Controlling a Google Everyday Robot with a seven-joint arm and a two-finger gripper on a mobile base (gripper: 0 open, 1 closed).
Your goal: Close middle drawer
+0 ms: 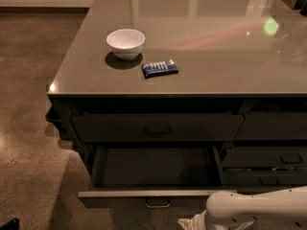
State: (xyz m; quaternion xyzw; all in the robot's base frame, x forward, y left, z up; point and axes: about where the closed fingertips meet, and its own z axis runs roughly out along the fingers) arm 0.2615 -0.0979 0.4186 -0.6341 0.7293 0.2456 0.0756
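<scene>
Middle drawer point(129, 193) stands pulled out beneath the closed top drawer point(110, 127), dark inside exposed, loop handle point(157, 203) at front centre. My gripper point(190, 222) sits at the bottom edge, just right of that handle, beside my white arm point(259, 207). Grip state: cannot tell. White bowl point(125, 42) and blue packet point(159, 68) rest on the countertop point(216, 66).

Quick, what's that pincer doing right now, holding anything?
Pincer: cannot be told; it is at the picture's bottom edge, just in front of the open drawer.
</scene>
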